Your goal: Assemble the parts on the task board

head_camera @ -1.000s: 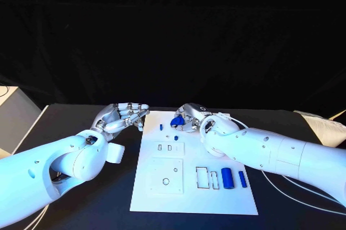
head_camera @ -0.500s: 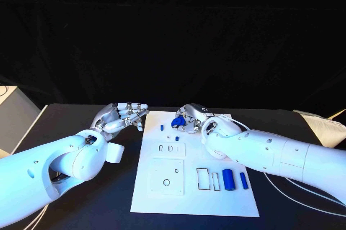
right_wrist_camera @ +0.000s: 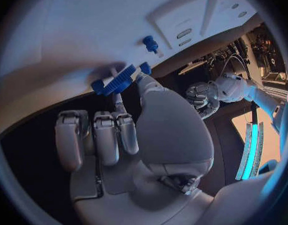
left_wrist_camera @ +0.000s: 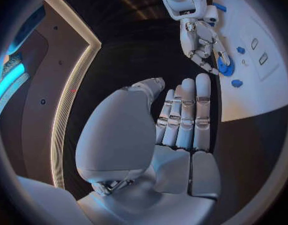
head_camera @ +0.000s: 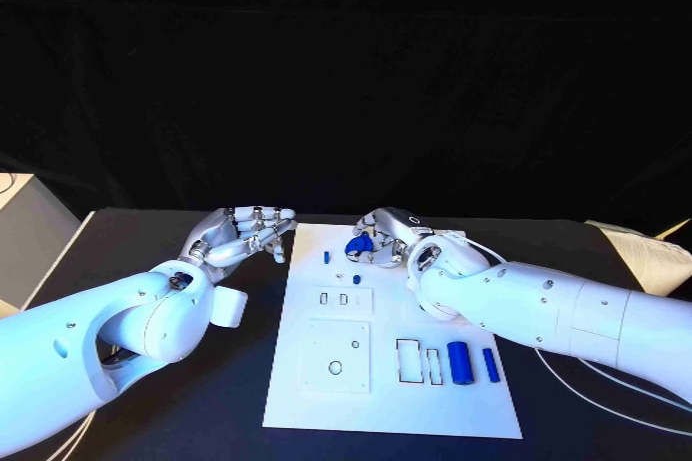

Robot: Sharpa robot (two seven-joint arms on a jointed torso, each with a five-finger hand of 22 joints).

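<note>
right hand [head_camera: 378,243] pinched small blue toothed gear [head_camera: 358,244] over white task board's [head_camera: 389,401] far end | nearer than left hand [head_camera: 238,239], empty, fingers apart, off board's left edge

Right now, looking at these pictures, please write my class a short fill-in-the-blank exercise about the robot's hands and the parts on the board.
1. The blue gear is held by the robot's ____ hand.
2. The left hand holds ____.
3. The task board is coloured ____.
4. The two blue cylinders lie on the board's side nearer the robot's ____ arm.

Missing words: right; nothing; white; right
</note>
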